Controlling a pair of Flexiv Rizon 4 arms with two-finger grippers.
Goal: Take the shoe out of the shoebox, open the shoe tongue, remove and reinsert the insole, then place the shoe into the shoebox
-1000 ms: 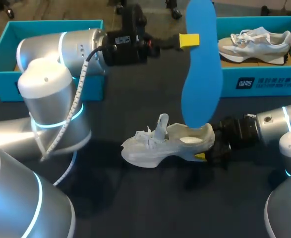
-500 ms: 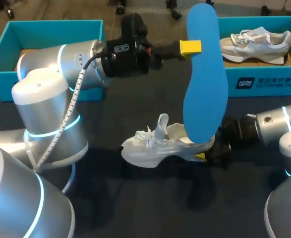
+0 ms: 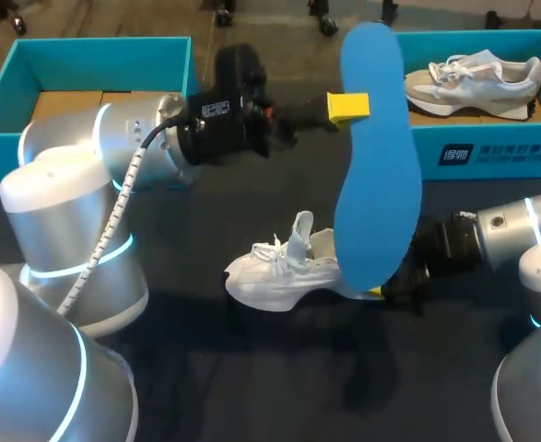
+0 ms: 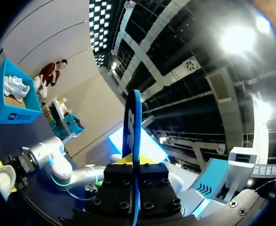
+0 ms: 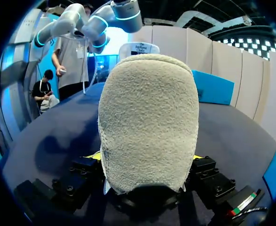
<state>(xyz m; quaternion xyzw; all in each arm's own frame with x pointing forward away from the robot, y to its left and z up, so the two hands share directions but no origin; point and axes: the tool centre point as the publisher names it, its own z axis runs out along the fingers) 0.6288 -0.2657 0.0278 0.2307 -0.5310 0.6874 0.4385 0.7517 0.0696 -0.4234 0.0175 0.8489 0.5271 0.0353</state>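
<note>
The left end effector is clamped on the blue insole at about a third of the way down from its upper end. Its own wrist view shows the insole edge-on, pinched between the two fingers. The insole is held roughly flat, high above the shoe. That pose does not yet suit the reinsertion step, since the insole must still be lowered and tilted to slide into the shoe.

The right end effector grips the shoe at the heel. In its wrist view the padded heel fills the gap between the fingers, with yellow tips showing on either side. The hold seems meant to brace the shoe so it does not skid or tip when the insole pushes in.

The shoe sits on its sole near the middle of the dark tabletop, toe pointing toward the left arm, tongue lifted upright so the opening is clear.

Behind, the left shoebox shows only its cardboard floor and is probably where the shoe goes afterwards. The right shoebox holds a second shoe.
</note>
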